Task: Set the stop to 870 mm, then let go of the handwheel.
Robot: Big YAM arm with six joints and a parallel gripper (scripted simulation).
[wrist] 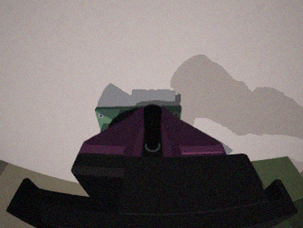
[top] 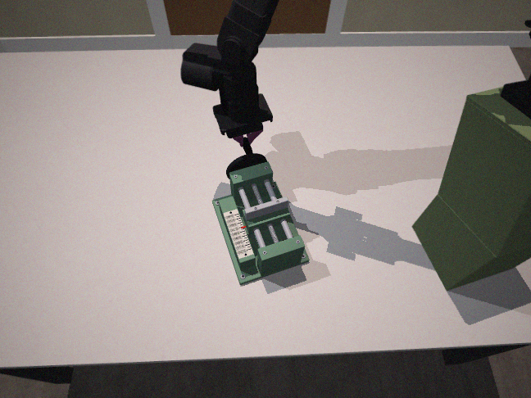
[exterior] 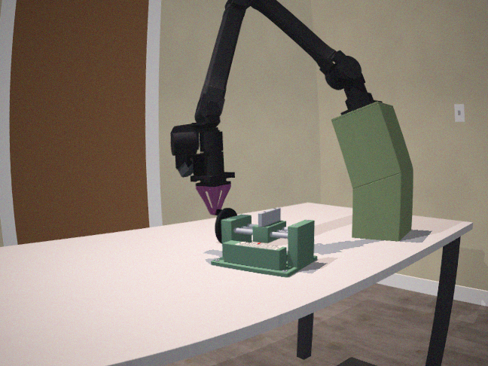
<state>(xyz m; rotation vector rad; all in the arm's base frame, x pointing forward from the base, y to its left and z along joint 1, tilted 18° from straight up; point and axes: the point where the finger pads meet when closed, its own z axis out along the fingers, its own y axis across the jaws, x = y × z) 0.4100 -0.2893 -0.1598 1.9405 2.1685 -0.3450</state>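
A green stop fixture stands on the table, with a black handwheel at its far end in the top view. A grey stop plate sits on the green carriage between the end blocks. A red pointer lies over the pale scale, roughly a third along from the handwheel end; the numbers are too blurred to read. My gripper points down, shut on the handwheel's black crank handle, near the top of the wheel. The fingers partly hide the wheel in the wrist view.
The green arm pedestal stands on the table to the right of the fixture. The arm reaches over from it. The table's front edge runs below the fixture in the top view.
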